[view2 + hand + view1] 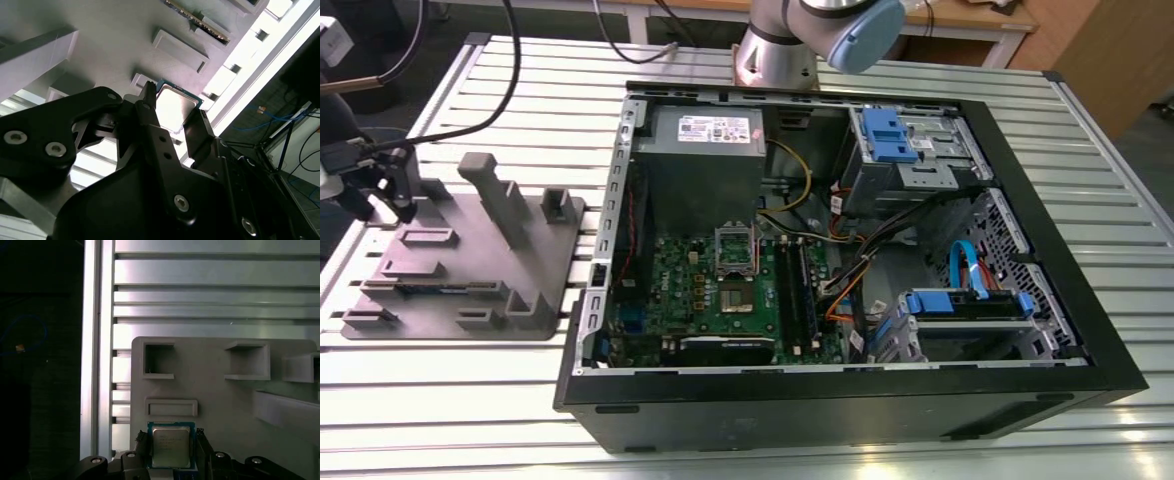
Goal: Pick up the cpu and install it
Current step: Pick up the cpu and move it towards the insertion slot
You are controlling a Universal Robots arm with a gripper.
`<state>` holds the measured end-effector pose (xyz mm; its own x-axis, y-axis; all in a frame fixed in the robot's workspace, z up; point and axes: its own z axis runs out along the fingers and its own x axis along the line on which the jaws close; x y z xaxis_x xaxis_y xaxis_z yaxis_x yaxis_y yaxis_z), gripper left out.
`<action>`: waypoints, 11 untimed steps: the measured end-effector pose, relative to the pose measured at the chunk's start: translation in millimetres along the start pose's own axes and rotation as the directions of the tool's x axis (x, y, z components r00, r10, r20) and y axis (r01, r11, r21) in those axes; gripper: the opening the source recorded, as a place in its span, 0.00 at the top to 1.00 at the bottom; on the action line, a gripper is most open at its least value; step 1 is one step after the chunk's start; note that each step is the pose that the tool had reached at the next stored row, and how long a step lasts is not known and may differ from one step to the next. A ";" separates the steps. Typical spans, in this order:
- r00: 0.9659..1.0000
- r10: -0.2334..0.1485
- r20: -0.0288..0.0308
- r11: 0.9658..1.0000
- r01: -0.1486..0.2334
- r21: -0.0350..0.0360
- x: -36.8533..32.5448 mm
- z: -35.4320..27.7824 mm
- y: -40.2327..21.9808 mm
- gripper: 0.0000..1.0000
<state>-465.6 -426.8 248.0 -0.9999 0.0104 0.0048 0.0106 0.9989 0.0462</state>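
The cpu (171, 446) is a small square chip with a silvery top and a blue-green rim. It is held above the edge of the grey fixture plate (225, 405), between the two black fingers of my gripper (172, 442). In both wrist views the fingers stand against its two opposite sides, one fingertip (148, 100) at one edge of the cpu (175, 107). In the exterior view my gripper (384, 195) hangs over the far corner of the fixture plate (454, 270) at the exterior view's left. The green motherboard (714, 295) with its metal socket frame (735, 250) lies inside the open computer case (1014, 380).
Upright grey posts (494, 195) and small blocks rise from the fixture plate. The slatted metal table (520, 90) carries both plate and case. Cables, a power supply (704, 130) and blue drive bays (894, 135) crowd the case. The arm's base (781, 50) stands behind it.
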 end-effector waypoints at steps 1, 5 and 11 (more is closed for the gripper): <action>1.000 0.000 0.000 1.000 0.000 0.000 0.0 -1.8 0.1 0.53; 1.000 0.000 0.000 1.000 0.000 0.000 0.0 -9.2 0.4 0.53; 1.000 0.000 0.000 1.000 0.000 0.000 0.1 -25.9 1.2 0.53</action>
<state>-465.6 -426.7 273.9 -0.9999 0.0104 0.0047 0.0106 0.9989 0.0463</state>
